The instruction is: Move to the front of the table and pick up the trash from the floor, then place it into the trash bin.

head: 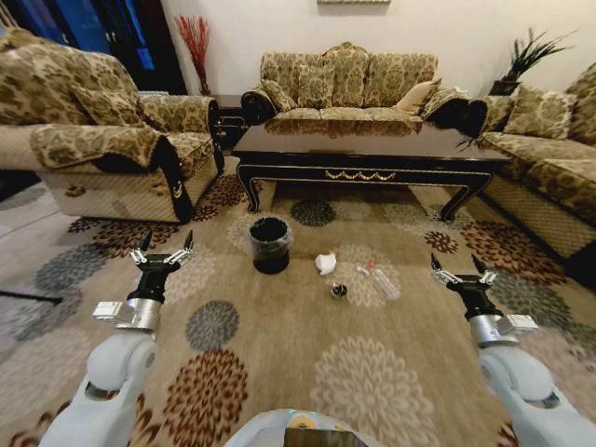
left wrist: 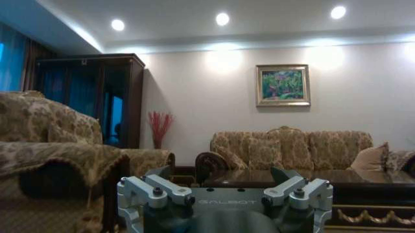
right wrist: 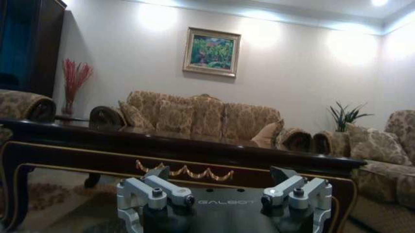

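Sofas: patterned gold, three around the room, middle one (head: 349,88)
Carpet (head: 279,372): floral medallions
Painting (left wrist: 283,85): framed, on wall
Plant (head: 531,56): corner

The bin (head: 270,244) stands on the carpet (head: 391,372) before the table (head: 368,149), toward the table's left end. Right of the bin lie a paper wad (head: 325,264), then a bottle (head: 382,281) farther right (a small crushed piece (head: 339,291) sits nearer the robot, between them). Behind the table stands a sofa (head: 349,84).
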